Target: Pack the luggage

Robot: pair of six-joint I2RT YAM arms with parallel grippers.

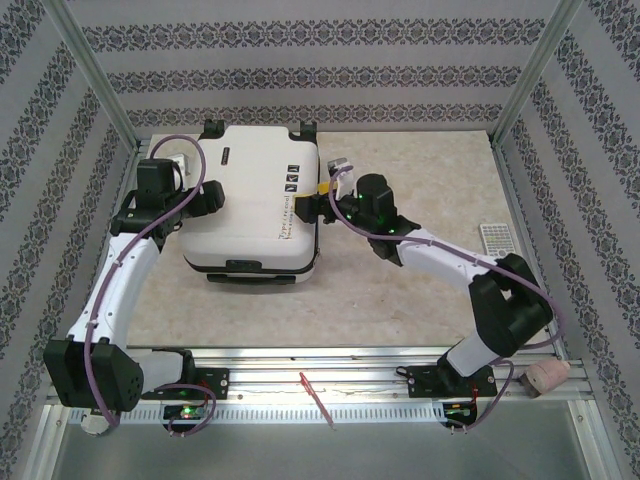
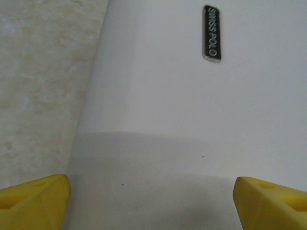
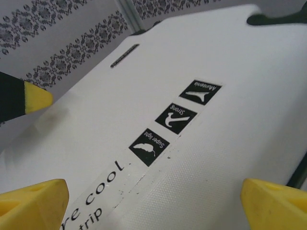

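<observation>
Walls: grey paper with dark floral bands, metal frame posts at the corners.

Surface: mottled beige tabletop, with a slotted metal rail along the near edge.

Item 1: the luggage, closed and lying flat with the white shell up, on the far left-centre of the tabletop. Its black wheels are at the far end. A dark badge reads SWISS POLO. Three black square icons sit in a row above printed lettering on the shell.

Item 2: left gripper, at the luggage's left edge. Its yellow fingers stand wide apart over the white shell and hold nothing.

Item 3: right gripper, at the luggage's right edge. Its yellow fingers are spread wide above the lettering and hold nothing. A black-and-yellow tip at the left edge of the right wrist view is possibly the other gripper's finger.

Sundries: a pale perforated block near the right post, a pinkish lump by the right arm's base, and a thin red strip on the rail.
</observation>
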